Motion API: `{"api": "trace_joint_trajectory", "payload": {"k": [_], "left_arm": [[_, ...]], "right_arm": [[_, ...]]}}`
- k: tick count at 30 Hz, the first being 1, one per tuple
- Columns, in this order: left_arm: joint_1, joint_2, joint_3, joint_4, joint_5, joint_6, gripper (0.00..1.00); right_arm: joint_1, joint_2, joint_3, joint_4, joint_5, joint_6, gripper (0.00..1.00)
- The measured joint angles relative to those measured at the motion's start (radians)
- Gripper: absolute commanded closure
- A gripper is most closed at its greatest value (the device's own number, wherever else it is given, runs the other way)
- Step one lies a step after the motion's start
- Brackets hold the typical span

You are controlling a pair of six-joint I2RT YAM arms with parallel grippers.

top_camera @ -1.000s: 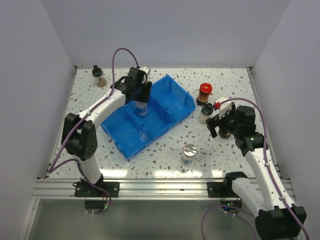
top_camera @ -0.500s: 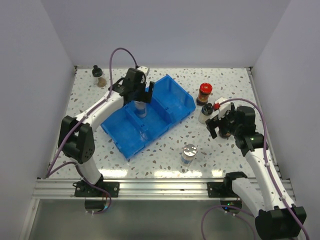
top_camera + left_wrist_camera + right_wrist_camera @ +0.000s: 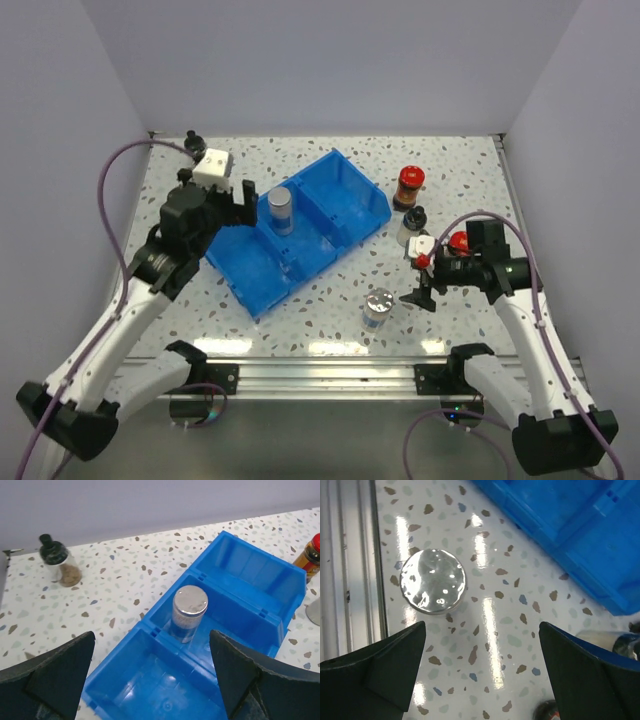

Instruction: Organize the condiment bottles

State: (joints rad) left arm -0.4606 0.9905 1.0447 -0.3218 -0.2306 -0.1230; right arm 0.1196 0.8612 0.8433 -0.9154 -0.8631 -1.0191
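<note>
Because the silver-capped clear shaker bottle [image 3: 433, 581] stands loose on the desk [image 3: 495, 645], my right tool [image 3: 480, 675] hovers released just beside it, poised for pickup.

Seeing left gripper [image 3: 222, 205] spread wide, fingers far apart, tilted forward and down, elbow low, arm stretched up from the near-left base. Seeing right gripper [image 3: 421, 272] likewise spread wide, tilted well off straight down, forearm bent inward toward table centre.

Overhead wide, wrist-cams close, probably sharing bin [image 3: 340, 195]
</note>
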Motion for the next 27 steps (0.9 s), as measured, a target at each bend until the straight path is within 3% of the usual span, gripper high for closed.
{"api": "trace_joint_trajectory", "payload": {"k": [5,8,12,22,25,27], "left_arm": [[0.000,-0.314,-0.230,0.045,-0.097,0.013,0.00],[0.000,-0.438,-0.337,0.052,-0.132,0.013,0.00],[0.000,-0.536,-0.417,0.045,-0.171,0.013,0.00],[0.000,-0.612,-0.426,0.056,-0.232,0.013,0.00],[0.000,-0.629,-0.438,0.057,-0.244,0.013,0.00],[0.000,-0.629,-0.438,0.056,-0.250,0.013,0.00]], "right_arm": [[0.037,0.118,0.062,-0.219,-0.046,-0.257,0.01],[0.082,0.140,0.065,-0.277,-0.043,-0.317,0.01],[0.192,0.126,0.061,-0.239,-0.013,-0.277,0.01],[0.371,0.226,0.044,-0.043,0.115,-0.115,0.02],[0.408,0.247,0.031,-0.012,0.145,-0.092,0.10],[0.425,0.253,0.027,-0.006,0.164,-0.084,0.23]]}}
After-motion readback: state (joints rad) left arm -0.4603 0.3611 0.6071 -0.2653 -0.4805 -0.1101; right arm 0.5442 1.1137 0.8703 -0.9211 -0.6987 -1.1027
